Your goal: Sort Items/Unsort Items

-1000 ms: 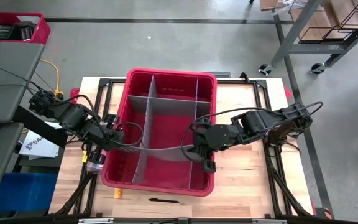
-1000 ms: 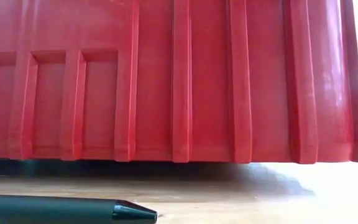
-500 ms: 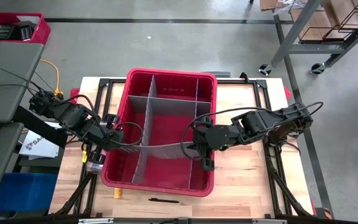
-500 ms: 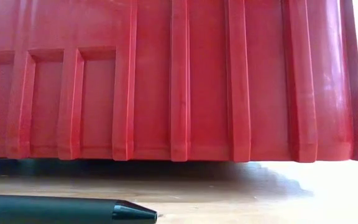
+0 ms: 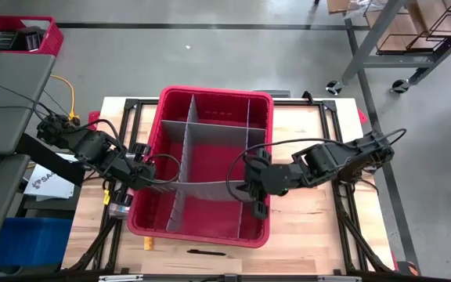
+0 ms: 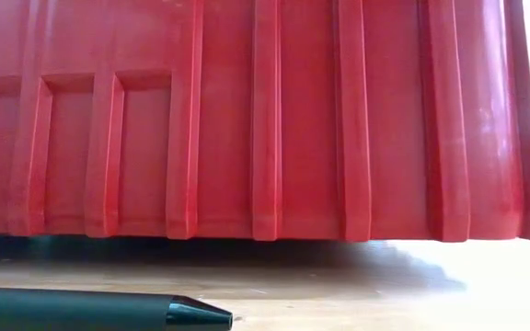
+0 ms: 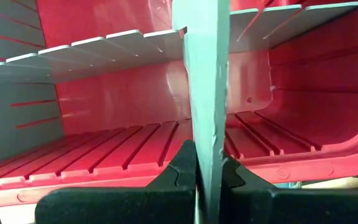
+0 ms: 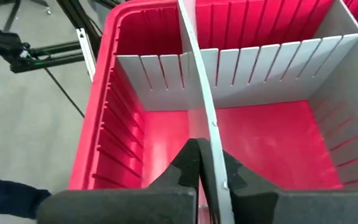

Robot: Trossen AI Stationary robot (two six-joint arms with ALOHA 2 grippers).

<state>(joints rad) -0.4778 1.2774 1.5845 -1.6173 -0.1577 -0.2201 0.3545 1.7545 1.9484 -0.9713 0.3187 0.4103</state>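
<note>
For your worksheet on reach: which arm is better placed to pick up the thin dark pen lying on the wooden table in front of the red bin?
Neither is free: the left gripper and right gripper both clamp the long grey plastic divider strip. Judging by the high view, the thin dark pen lies about midway between them, so no clear favourite.

2 black jointed arms, looped black cables, black fingers (image 7: 185, 165).

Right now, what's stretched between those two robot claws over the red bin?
A long grey divider strip, bowed across the red bin; in the high view the left gripper and right gripper each pinch an end.
</note>
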